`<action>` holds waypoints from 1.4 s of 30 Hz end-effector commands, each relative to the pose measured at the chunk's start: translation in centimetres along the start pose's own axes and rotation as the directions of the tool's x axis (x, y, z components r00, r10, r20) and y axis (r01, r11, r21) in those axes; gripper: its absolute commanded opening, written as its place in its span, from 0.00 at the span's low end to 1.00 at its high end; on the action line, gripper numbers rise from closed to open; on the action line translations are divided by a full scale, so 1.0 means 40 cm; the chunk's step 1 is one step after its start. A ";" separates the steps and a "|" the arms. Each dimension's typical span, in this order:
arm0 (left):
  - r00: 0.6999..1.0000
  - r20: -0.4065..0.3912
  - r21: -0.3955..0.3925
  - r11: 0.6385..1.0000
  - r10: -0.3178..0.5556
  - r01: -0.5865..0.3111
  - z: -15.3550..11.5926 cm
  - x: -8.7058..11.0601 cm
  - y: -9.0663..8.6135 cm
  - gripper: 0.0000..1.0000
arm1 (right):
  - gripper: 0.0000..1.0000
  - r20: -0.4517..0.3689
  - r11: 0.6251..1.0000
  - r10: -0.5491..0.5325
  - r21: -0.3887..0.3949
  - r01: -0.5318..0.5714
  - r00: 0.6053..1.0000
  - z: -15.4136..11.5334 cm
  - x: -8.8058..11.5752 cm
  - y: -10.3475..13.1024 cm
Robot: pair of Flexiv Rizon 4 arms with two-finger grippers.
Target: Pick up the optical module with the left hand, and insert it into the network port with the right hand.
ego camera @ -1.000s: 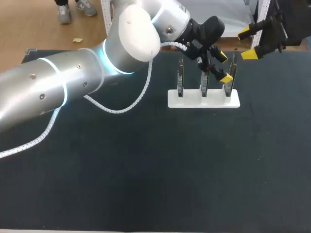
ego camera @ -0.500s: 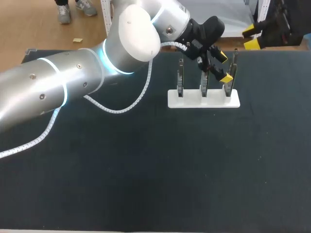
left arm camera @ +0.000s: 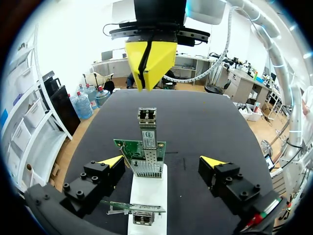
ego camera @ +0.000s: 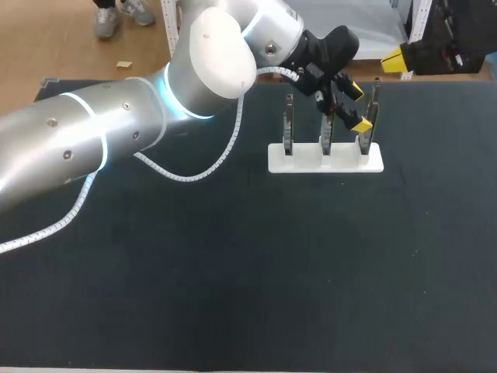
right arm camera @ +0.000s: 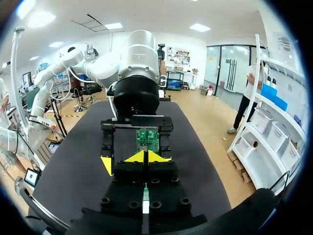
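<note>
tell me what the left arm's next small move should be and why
Probably close the left gripper on the optical module: its fingers stand open on either side of the module in the white stand, not yet clamping it. The right gripper hangs shut beyond the stand.

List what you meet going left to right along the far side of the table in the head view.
First the left arm's white elbow joint → leftmost circuit board → middle circuit board → rightmost circuit board → right gripper.
</note>
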State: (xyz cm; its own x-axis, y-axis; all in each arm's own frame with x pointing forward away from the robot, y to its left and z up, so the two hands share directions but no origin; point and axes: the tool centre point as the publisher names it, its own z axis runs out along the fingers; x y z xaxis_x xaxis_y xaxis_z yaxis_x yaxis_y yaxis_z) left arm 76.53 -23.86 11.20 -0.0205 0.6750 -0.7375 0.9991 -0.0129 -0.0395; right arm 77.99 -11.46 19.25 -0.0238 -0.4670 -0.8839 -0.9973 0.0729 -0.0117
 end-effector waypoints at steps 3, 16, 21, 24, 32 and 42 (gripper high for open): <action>1.000 -0.005 0.003 1.000 -0.002 0.002 0.000 -0.003 0.004 1.00 | 0.00 0.005 1.000 -0.001 -0.010 0.001 1.000 0.010 0.000 -0.008; 1.000 -0.005 0.003 1.000 -0.002 0.002 0.000 -0.003 0.004 1.00 | 0.00 -0.007 0.999 0.021 -0.025 -0.021 1.000 0.032 0.019 -0.009; 1.000 -0.005 0.003 1.000 -0.002 0.002 0.000 -0.003 0.004 1.00 | 0.00 -0.014 0.999 0.035 -0.028 -0.035 0.999 0.039 0.035 -0.010; 1.000 -0.005 0.003 1.000 -0.002 0.002 0.000 -0.003 0.004 1.00 | 0.00 -0.017 0.999 0.043 -0.030 -0.043 0.999 0.043 0.041 -0.010; 1.000 -0.005 0.003 1.000 -0.002 0.002 0.000 -0.003 0.004 1.00 | 0.00 -0.024 0.997 0.062 -0.038 -0.063 0.998 0.054 0.059 -0.009; 1.000 -0.005 0.003 1.000 -0.002 0.002 0.000 -0.003 0.004 1.00 | 0.00 -0.032 0.996 0.080 -0.043 -0.081 0.996 0.060 0.075 -0.005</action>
State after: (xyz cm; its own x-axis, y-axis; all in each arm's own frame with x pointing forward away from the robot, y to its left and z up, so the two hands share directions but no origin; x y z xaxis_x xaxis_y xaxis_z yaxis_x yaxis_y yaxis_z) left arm 76.53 -23.86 11.20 -0.0205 0.6750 -0.7375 0.9991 -0.0129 -0.0395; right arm 78.13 -10.75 15.55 -0.1042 -0.4883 -0.8665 -0.9942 0.0749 0.0773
